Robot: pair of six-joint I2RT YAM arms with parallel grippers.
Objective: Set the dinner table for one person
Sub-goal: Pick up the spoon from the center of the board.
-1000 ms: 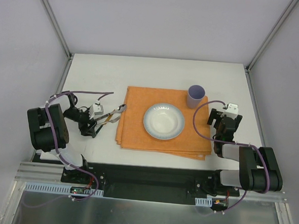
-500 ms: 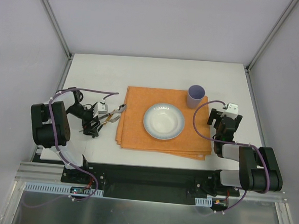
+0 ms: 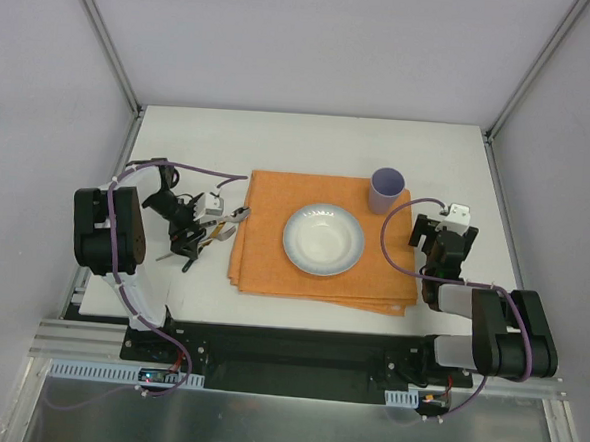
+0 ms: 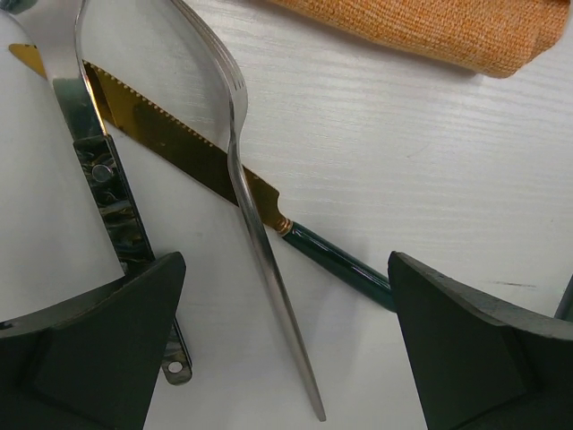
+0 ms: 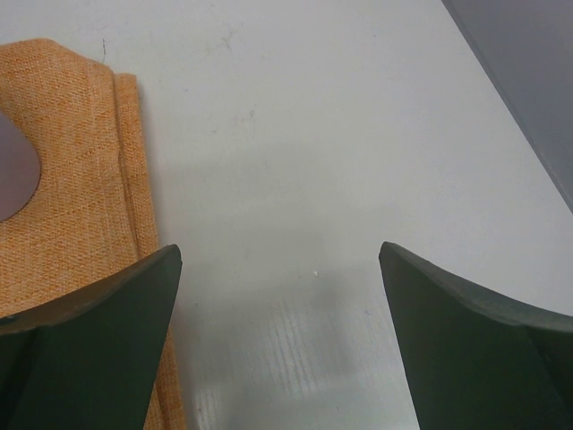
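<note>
The dinner table [image 3: 310, 142] is a plain white tabletop. An orange placemat [image 3: 272, 265] lies on it with a white bowl [image 3: 324, 240] in the middle and a purple cup [image 3: 386, 190] at its far right corner. My left gripper [image 3: 188, 243] is open and low over cutlery lying left of the placemat. In the left wrist view my left gripper [image 4: 286, 358] straddles a silver utensil handle [image 4: 260, 251], which crosses a gold serrated knife [image 4: 179, 143] with a green handle. A utensil with a dark marbled handle [image 4: 112, 197] lies beside the left finger. My right gripper [image 3: 437, 233] is open and empty.
In the right wrist view my right gripper [image 5: 282, 340] hovers over bare table [image 5: 358, 134], with the placemat's folded edge [image 5: 81, 179] to its left. The enclosure's grey walls [image 3: 542, 116] border the table on three sides.
My left arm has swung in toward the cutlery and its wrist has turned, with the gripper staying over the utensils. The cutlery, bowl, cup and right arm have not moved.
</note>
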